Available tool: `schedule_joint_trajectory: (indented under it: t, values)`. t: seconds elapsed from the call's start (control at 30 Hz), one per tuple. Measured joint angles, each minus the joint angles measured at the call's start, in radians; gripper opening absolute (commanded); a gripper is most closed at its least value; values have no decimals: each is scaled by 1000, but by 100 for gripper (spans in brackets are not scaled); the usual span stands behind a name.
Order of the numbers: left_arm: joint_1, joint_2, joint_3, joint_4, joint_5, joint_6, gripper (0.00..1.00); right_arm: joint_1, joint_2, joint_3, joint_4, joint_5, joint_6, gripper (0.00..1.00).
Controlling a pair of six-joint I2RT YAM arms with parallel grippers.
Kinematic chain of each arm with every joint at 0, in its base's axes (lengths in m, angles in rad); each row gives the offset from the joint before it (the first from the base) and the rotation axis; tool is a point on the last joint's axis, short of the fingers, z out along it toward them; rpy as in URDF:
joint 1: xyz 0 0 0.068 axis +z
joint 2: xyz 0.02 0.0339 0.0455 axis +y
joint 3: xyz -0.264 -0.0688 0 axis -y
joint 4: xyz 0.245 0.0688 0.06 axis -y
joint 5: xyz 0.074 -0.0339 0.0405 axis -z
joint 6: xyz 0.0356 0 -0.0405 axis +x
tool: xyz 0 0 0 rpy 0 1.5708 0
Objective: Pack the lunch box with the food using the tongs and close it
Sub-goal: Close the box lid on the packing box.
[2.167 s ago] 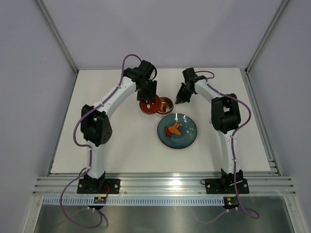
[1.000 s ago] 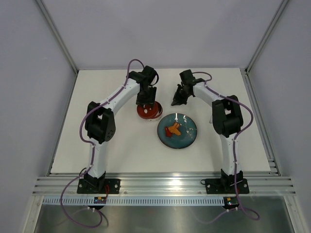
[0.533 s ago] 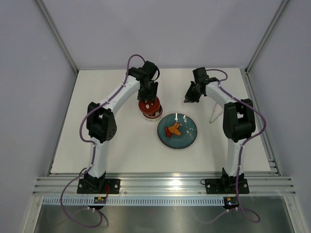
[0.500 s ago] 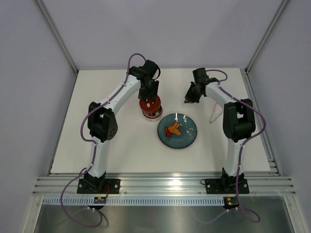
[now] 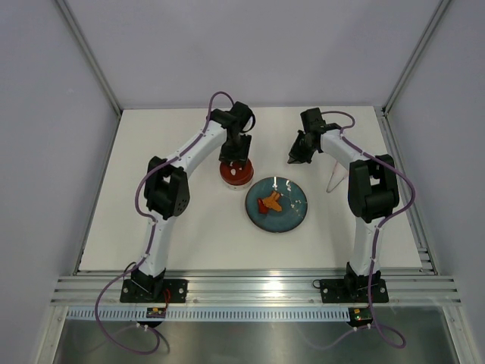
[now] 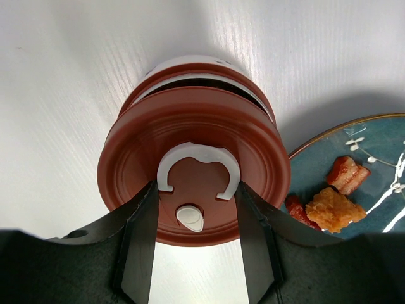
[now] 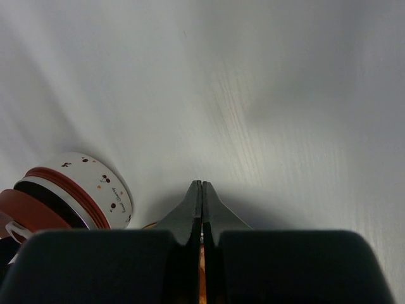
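Left gripper (image 6: 197, 193) clamped on the red lid (image 6: 190, 126), tilted over the lunch box (image 6: 183, 66); right gripper (image 7: 202, 190) pinched shut, empty, near the teal plate (image 5: 295, 216) holding food (image 5: 269, 202)

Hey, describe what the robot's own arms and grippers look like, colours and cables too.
Both the left arm and right arm have white tubular links joined by chunky black joint housings, on black bases. A purple cable loops along each. The left gripper and right gripper are matte black, tapering to narrow tips.
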Motion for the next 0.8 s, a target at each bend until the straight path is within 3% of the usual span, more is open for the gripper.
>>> schedule_joint_trajectory:
  t: [0.8]
  values:
    - [-10, 51, 19, 17, 0, 1, 0, 0, -2, 0, 0, -1, -1, 0]
